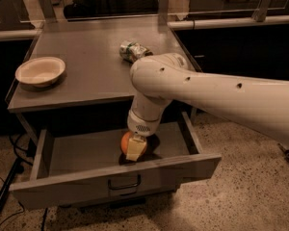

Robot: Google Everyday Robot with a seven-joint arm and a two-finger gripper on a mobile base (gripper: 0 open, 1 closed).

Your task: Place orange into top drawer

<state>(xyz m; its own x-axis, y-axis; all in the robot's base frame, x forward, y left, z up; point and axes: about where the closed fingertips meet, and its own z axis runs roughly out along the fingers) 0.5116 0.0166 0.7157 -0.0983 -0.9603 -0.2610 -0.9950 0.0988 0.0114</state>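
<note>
Camera view, and the gripper (134,150) is down inside the open top drawer (77,186), clamped on the orange (125,142). One pale finger (133,149) crosses the front of the fruit, with orange peel showing to its left. The fruit sits low in the drawer, right of centre and close behind the front panel; whether it touches the drawer floor, I cannot tell. A dark shadow lies just beside it on the right.

Room to move: the drawer is pulled well out, bare floor stretches left of the orange to the left wall, with less space toward the right wall. The table (91,83) edge overhangs the drawer's back, and the arm (207,93) reaches in from the right, over that edge.

The count: one orange, one white bowl (40,71) at the table's left, one dented can (133,51) lying near the back, one handle (124,183) at the centre of the panel
</note>
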